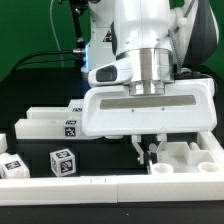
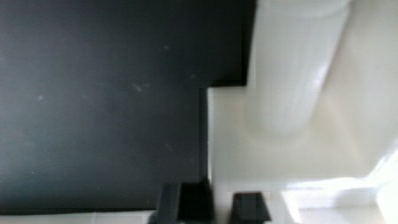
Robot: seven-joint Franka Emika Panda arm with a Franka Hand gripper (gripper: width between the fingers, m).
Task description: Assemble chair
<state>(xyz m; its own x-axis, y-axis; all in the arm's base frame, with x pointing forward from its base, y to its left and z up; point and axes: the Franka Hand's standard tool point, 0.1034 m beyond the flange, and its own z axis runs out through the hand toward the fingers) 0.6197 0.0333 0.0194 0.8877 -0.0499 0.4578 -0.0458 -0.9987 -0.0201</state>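
- Exterior view: the white arm (image 1: 150,40) stands over the middle of the black table (image 1: 100,150). Its gripper (image 1: 145,152) reaches down close to the table surface.
- The two thin fingers stand close together, so the hand is clenched. This view does not tell whether something thin is pinched between them.
- Just beside the gripper, at the exterior view's right, lies a white chair part with round sockets (image 1: 188,155).
- At the exterior view's left lies a long white slab (image 1: 45,122) with a marker tag near its end. In front of it stand a small tagged block (image 1: 62,161) and, at the picture's edge, another tagged piece (image 1: 9,166). All three are well apart from the gripper.
- A long white rail (image 1: 100,184) runs along the front of the table.
- Wrist view: the gripper (image 2: 210,205) hangs where the black table (image 2: 89,90) meets a flat white part (image 2: 240,140). Its dark fingertips (image 2: 173,203) show at the picture's edge.
- A thick round post (image 2: 294,70), white and blurred, is on this flat part.
- A pale strip shows between the fingertips. It cannot be told whether it is something gripped or only the surface below.
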